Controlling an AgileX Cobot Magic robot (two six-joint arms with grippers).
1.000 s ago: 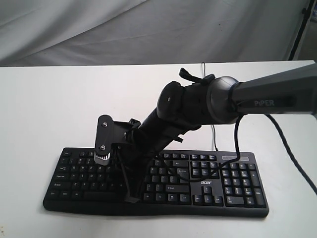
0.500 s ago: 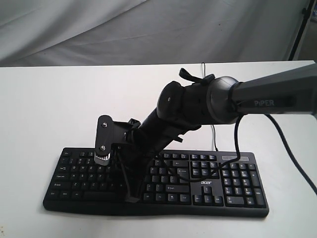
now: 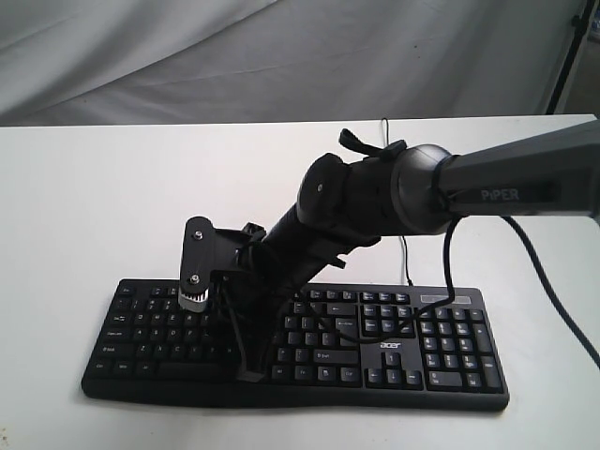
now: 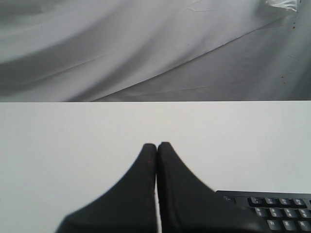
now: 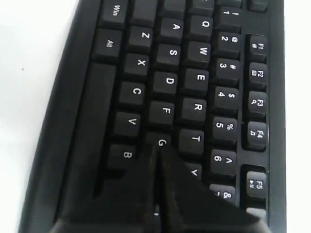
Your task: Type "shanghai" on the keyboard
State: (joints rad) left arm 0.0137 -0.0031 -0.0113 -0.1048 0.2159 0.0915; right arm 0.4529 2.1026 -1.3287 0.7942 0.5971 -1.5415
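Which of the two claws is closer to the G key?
Right. The right claw, closed, has its tip at the G key; the left claw hangs over the table, beside the keyboard.

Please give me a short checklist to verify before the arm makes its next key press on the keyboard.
1. Keyboard flat on the table: ok.
2. Right gripper closed into one point: ok, no gap shows.
3. Tip lined up with the G key: ok, it overlaps that key's edge.
4. G key fully pressed: cannot tell.
5. Left gripper away from the keys: ok, shut, above bare table beside the keyboard's corner.
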